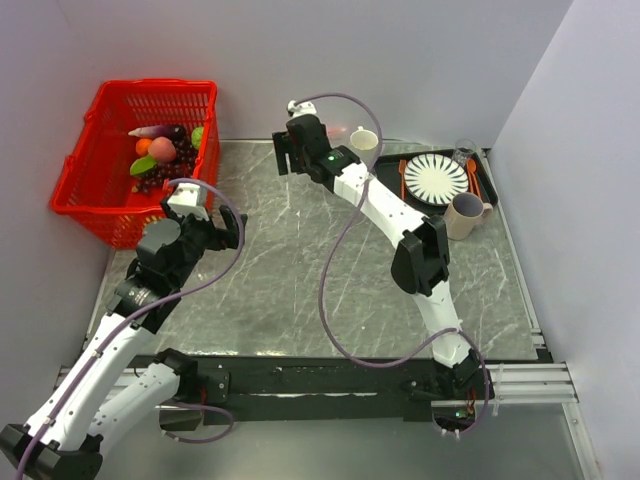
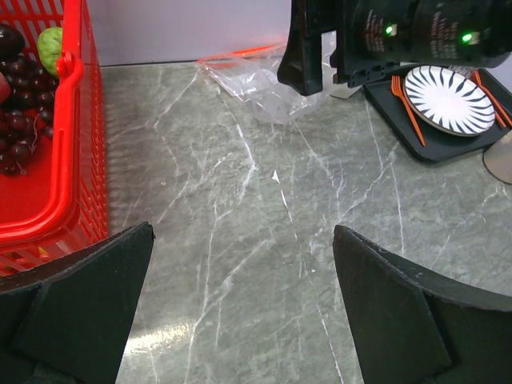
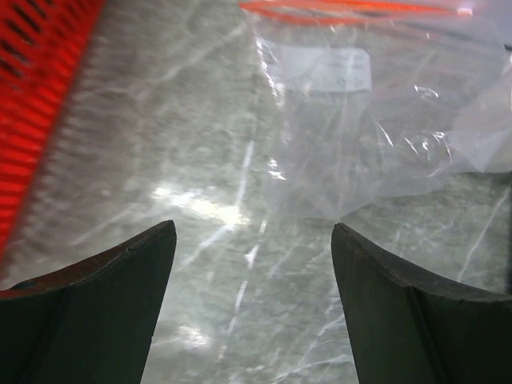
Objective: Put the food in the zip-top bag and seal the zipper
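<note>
The clear zip-top bag (image 3: 376, 120) lies flat on the marble table at the back, with its red-orange zipper (image 3: 352, 10) along the far edge. It also shows in the left wrist view (image 2: 260, 88), with the zipper (image 2: 240, 54) along its far edge. My right gripper (image 3: 252, 240) is open and empty, hovering just short of the bag; in the top view (image 1: 283, 152) it hides most of the bag. The food lies in the red basket (image 1: 100, 215): a peach (image 1: 163, 150), grapes (image 1: 155, 178) and a green fruit (image 2: 50, 44). My left gripper (image 1: 232, 228) is open and empty beside the basket.
A black tray (image 1: 395, 185) at the back right holds a striped plate (image 1: 435, 180) and orange cutlery (image 2: 404, 100). A white cup (image 1: 363, 140), a beige mug (image 1: 465, 215) and a glass (image 1: 462, 153) stand around it. Walls close in the left, back and right.
</note>
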You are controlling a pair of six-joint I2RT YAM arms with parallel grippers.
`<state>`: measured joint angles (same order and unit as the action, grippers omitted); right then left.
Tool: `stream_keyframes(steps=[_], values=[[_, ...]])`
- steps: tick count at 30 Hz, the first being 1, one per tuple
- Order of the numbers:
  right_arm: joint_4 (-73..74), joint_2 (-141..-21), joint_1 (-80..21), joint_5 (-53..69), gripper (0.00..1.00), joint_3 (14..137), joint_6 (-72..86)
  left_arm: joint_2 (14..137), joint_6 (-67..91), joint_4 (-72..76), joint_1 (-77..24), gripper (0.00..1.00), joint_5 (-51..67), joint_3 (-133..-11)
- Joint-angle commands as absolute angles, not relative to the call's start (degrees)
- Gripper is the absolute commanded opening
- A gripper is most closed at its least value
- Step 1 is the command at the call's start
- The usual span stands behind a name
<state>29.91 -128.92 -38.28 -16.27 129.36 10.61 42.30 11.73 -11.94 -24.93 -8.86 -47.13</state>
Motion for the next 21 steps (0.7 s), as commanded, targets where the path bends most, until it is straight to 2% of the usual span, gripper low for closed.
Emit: stream_keyframes(steps=[1, 15, 17, 19, 20, 21], values=[[27.79, -129.90, -35.69, -16.27, 0.84, 131.23, 8.09, 42.36, 11.34, -11.51, -24.96, 0.99, -9.05, -48.25], [23.55, -139.13, -34.01, -11.34, 0.76, 132.36, 5.98, 42.71, 10.99, -11.69, -24.87, 0.99, -9.93, -48.34], [23.55, -139.57, -33.93, -11.86, 0.72, 131.75, 5.45, 42.63, 10.99, -11.78, -24.96, 0.99, -9.76, -48.43], [24.25, -139.66, -34.01, -11.95, 0.63, 131.49, 5.36, 42.63, 11.07, -11.60, -24.87, 0.99, -9.76, -48.43], [24.43, -139.48, -33.93, -11.78, 0.46, 130.79, 5.27, 42.45, 11.16, -11.78, -24.87, 0.99, -9.76, -48.43], [24.52, -139.05, -34.01, -11.52, 0.34, 130.17, 5.27, 42.54, 11.16, -11.86, -24.87, 0.99, -9.58, -48.51]])
